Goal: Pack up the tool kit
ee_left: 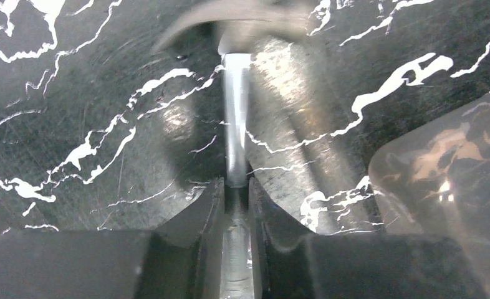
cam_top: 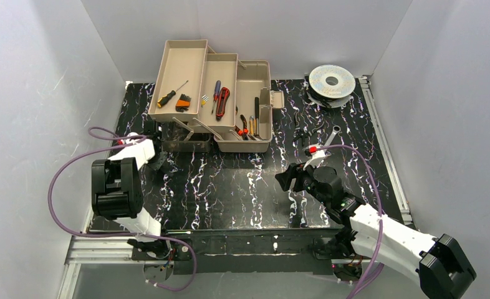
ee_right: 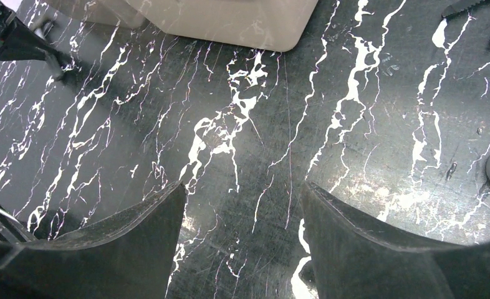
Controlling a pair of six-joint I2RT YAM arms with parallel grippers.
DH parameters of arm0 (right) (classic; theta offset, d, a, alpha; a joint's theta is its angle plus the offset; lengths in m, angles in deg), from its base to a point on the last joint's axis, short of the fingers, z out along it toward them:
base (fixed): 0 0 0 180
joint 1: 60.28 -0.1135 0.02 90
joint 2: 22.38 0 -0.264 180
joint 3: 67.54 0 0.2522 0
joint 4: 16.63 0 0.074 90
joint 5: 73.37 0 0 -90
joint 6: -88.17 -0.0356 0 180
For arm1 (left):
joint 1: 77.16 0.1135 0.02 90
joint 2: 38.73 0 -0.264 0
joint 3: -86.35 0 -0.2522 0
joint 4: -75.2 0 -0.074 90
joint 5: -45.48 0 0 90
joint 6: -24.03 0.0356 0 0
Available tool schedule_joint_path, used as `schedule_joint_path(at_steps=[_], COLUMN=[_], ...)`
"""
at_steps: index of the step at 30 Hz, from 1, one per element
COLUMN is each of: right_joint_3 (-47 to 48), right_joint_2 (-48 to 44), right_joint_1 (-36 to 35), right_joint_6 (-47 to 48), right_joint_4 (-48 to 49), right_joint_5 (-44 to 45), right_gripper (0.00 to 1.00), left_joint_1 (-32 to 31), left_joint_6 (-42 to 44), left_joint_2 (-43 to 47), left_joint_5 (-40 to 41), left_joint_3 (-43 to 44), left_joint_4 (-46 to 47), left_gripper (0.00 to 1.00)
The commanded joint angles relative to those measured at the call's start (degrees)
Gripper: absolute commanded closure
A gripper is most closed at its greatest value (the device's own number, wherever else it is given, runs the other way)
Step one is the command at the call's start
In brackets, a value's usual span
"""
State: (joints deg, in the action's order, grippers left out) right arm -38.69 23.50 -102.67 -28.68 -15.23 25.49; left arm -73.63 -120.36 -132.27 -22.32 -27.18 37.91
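The beige toolbox stands open at the back, its fold-out trays fanned to the left with screwdrivers and a red utility knife in them. My left gripper is low over the table at the box's front left corner. In the left wrist view the left gripper is shut on a thin silver tool shaft held above the table; the tool's far end is blurred. My right gripper hovers over the middle of the table. In its wrist view the right gripper is open, with only table between the fingers.
The translucent brown lid lies just right of the left gripper. Loose tools, among them a wrench and a black tool, lie right of the box. A round silver spool sits at the back right. The toolbox wall is ahead of the right gripper.
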Motion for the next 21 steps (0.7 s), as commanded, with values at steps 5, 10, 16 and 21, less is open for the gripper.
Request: schedule_joint_path(at_steps=[5,10,16,21], right_joint_3=[0.8,0.7,1.0,1.3], right_joint_2=[0.9,1.2,2.8,4.2], right_joint_1=[0.0,0.0,0.0,0.1], right_joint_6=[-0.1,-0.3,-0.5,-0.6], right_joint_4=[2.7,3.1,3.9,4.3], right_joint_5=[0.6,0.6,-0.2,-0.2], right_gripper=[0.25,0.24,0.24,0.25], left_joint_1=[0.0,0.0,-0.1,-0.2], left_joint_6=[-7.0,-12.4,-5.9,0.8], left_joint_2=[13.1,32.7,53.2,62.0], left_joint_5=[-0.1,3.1,6.7,4.4], left_joint_3=[-9.3,-18.5,-17.2,-8.8], left_joint_4=[-6.5,-6.0,-9.5,-11.7], left_gripper=[1.0,1.0,1.0,1.0])
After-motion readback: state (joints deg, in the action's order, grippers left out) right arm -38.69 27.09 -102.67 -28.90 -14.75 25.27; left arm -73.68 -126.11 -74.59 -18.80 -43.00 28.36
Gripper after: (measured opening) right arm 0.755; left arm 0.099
